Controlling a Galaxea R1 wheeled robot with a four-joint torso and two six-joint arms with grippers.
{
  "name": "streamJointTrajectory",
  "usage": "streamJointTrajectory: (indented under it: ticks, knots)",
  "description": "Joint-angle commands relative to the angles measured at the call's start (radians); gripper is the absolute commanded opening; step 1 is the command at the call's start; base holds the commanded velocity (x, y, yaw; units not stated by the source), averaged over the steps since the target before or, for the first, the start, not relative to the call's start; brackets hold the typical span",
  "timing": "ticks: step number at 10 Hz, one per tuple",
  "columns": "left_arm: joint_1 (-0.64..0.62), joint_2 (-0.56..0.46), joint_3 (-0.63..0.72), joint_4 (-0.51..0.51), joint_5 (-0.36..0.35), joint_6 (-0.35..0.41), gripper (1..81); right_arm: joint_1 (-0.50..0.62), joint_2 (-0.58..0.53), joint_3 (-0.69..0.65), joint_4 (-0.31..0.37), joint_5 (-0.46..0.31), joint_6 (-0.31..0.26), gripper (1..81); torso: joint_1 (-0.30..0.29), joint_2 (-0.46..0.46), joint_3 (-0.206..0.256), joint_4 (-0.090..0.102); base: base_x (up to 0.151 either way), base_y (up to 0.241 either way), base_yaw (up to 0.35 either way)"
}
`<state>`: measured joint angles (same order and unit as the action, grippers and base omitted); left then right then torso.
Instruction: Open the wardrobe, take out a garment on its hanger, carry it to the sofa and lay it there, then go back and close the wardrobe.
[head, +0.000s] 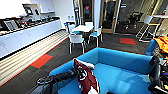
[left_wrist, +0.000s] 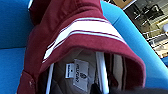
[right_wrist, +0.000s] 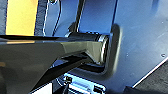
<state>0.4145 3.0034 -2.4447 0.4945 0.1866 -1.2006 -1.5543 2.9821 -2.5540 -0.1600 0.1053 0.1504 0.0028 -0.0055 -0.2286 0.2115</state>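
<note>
The blue sofa stands right in front of me, its curved backrest on the far side. My left arm reaches in from the lower left, and its gripper holds up the maroon garment over the sofa's left seat; a white sleeve shows at the top. In the left wrist view I look down into the garment's white-striped collar, with the white hanger inside it beside a label, and the blue sofa behind. My right arm is a dark shape at the right edge.
Beyond the sofa stand a white table and white-and-blue chairs. A long white counter runs along the left wall. Orange cloth lies at the right. Red carpet patches mark the dark floor.
</note>
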Motion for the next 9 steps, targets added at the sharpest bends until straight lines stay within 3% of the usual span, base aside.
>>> streamJointTrajectory:
  ticks: [1,3,4,9]
  knots:
    - [-0.185,-0.024,-0.065,0.03,-0.021,0.018,1.0,0.016,0.019,0.019,-0.01,-0.059,-0.005,81.1,0.0,0.0,0.0,0.0,0.0,0.0,0.0]
    - [-0.177,-0.065,-0.079,0.029,-0.024,0.018,1.0,0.013,0.019,0.019,-0.01,-0.059,-0.005,81.1,0.0,0.0,0.0,0.0,0.0,0.0,0.0]
    - [-0.165,-0.093,-0.079,0.029,-0.029,0.016,81.1,0.013,0.017,0.019,-0.009,-0.059,-0.005,81.1,0.0,0.0,0.0,0.0,0.0,0.0,0.0]
    - [-0.075,-0.213,-0.063,0.032,-0.045,0.023,81.1,0.016,0.017,0.019,-0.009,-0.059,-0.005,81.1,0.0,0.0,0.0,0.0,0.0,0.0,0.0]
